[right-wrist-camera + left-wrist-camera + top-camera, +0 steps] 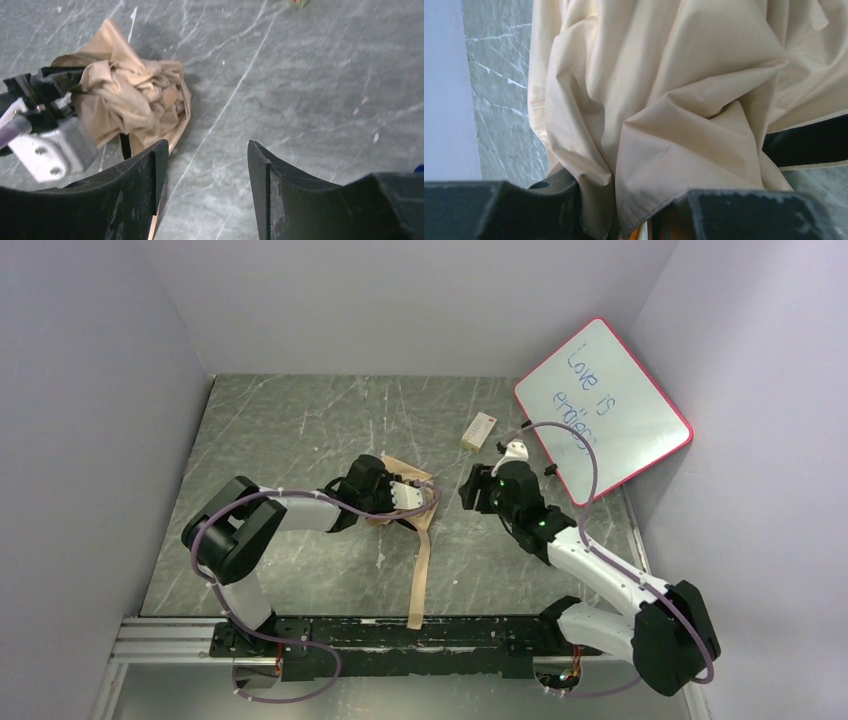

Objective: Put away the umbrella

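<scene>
The umbrella (410, 502) lies folded and crumpled at mid-table, tan fabric outward, and its long tan strap (420, 575) trails toward the near edge. My left gripper (402, 496) is shut on the bundle. In the left wrist view tan cloth (664, 100) fills the frame and is pinched between the jaws of the left gripper (624, 189). A bit of orange handle (642, 233) shows below it. My right gripper (468, 488) hovers just right of the umbrella. In the right wrist view that gripper (207, 147) is open over bare table, with the umbrella (135, 97) to its upper left.
A pink-framed whiteboard (603, 410) leans against the right wall behind the right arm. A small white block (478, 431) lies on the table (300, 420) beyond the grippers. Walls close in the left, back and right sides.
</scene>
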{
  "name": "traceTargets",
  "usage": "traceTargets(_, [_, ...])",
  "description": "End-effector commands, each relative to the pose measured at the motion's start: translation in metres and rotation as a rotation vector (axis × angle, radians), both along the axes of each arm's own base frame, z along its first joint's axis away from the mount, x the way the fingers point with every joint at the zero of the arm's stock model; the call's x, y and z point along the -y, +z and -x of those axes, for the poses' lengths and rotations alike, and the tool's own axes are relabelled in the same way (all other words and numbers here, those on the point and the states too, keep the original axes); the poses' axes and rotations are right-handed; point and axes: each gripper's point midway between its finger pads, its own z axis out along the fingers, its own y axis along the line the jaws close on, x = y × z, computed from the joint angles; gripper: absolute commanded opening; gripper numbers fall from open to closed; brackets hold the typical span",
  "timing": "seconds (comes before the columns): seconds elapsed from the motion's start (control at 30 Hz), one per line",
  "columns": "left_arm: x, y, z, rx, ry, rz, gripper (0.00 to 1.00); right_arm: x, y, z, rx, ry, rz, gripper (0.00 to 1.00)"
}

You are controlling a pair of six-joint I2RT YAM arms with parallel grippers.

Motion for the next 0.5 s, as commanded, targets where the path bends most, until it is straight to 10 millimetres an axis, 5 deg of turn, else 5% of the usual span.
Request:
traceTargets(0.0, [0.006, -0.001, 0.008, 0.019, -0.063, -0.006, 0.05, -0.007, 0.051, -0.045, 0.249, 0.033, -0.016, 0.63])
traceTargets(0.3, [0.019, -0.007, 0.028, 0.161, -0.135, -0.074, 0.05, -0.040, 0.059, -0.098, 0.378, 0.425, 0.085, 0.63])
traceTargets(0.47, [0.023, -0.009, 0.037, 0.217, -0.138, -0.103, 0.05, -0.072, 0.038, -0.096, 0.364, 0.852, 0.172, 0.63])
